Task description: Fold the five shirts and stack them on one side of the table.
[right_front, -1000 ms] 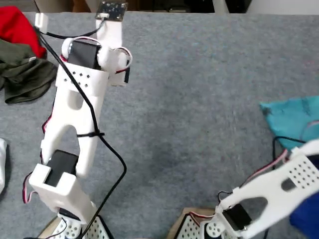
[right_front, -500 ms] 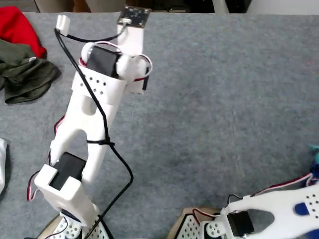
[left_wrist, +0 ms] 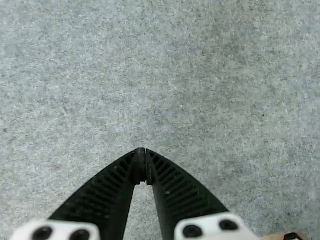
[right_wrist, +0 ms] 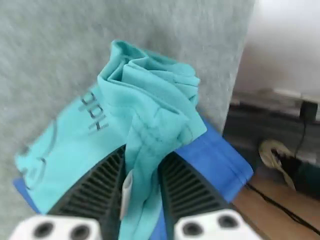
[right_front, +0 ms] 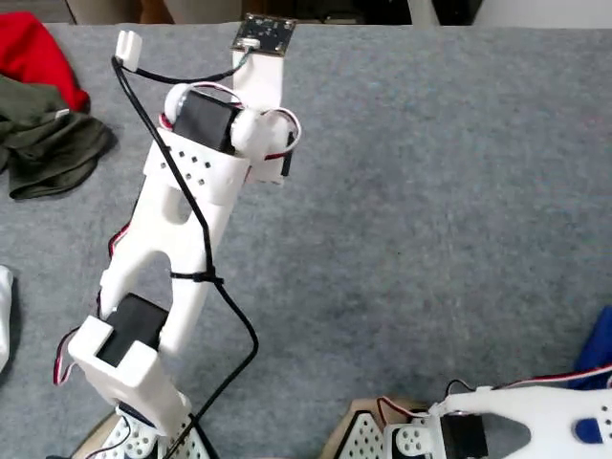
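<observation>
Nearest the arm bases, at the right-hand edge of the grey worktop (right_front: 430,191), a teal shirt (right_wrist: 140,105) is being gripped by the right pincer (right_wrist: 142,156), whose jaws are being pressed onto a bunched ridge of the cloth. That shirt is being held right over a blue shirt (right_wrist: 220,160), which is lying flat at the worktop's edge. The teal cloth is appearing to spread across the blue, though whether the two are touching cannot be told for certain. Judged from this, a stack is being built on the right side: one shirt is already lying there and a second is being added. How neatly either is folded cannot be told, as the teal one is being crumpled at the grip.

At the left edge, a sliver of white cloth (right_front: 4,320) is lying on the worktop. It is possibly another shirt, and its state cannot be made out.

Farther out, over bare worktop near the middle, the left pincer (left_wrist: 141,159) is being held closed with nothing between its jaws, tips meeting.

At the far left corner, an olive shirt (right_front: 48,143) and a red shirt (right_front: 33,57) are lying in loose heaps, touching one another, and are not yet being folded. By this reckoning about two of the five shirts are being accounted for at the stack, while three are being left to fold and carry across.
</observation>
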Available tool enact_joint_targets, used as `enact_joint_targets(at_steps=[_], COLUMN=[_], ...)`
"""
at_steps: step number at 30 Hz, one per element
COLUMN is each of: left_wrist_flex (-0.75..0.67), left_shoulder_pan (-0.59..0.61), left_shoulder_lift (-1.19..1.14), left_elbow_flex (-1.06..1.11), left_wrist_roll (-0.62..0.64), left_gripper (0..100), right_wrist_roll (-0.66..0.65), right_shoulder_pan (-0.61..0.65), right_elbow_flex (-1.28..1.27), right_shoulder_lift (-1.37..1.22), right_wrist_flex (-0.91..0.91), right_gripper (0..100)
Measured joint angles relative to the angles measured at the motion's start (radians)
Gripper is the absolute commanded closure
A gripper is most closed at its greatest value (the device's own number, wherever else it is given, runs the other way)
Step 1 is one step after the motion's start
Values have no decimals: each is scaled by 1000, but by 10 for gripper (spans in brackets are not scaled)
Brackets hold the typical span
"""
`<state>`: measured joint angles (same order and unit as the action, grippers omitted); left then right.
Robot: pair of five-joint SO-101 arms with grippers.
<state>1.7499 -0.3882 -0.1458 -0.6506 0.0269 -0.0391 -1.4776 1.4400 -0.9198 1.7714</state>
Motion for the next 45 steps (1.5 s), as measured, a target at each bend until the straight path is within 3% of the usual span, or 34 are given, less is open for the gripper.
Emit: enact_joint_targets(at_steps=[14,24,31,34,41,45], left_wrist_flex=[0,0,0,0,0,0], left_shoulder_pan=[-46,-46,-46,-46,-46,-46], left_shoulder_lift=[0,0,0,0,0,0], left_elbow_flex=[0,0,0,0,0,0], left_wrist_roll=[0,0,0,0,0,0], left_gripper=[980,980,980,980,980,980], right_wrist_roll=[-226,-278,-333,-339,-339,-339], right_shoulder_pan=[-129,-149,-169,-184,-187,-164], right_elbow_flex=[-405,-586,-594,-594,-594,-594], right_shoulder_lift=[55,203,203,203,292,413], right_wrist_flex=[0,0,0,0,0,0], right_gripper=[993,986,737,687,776,889])
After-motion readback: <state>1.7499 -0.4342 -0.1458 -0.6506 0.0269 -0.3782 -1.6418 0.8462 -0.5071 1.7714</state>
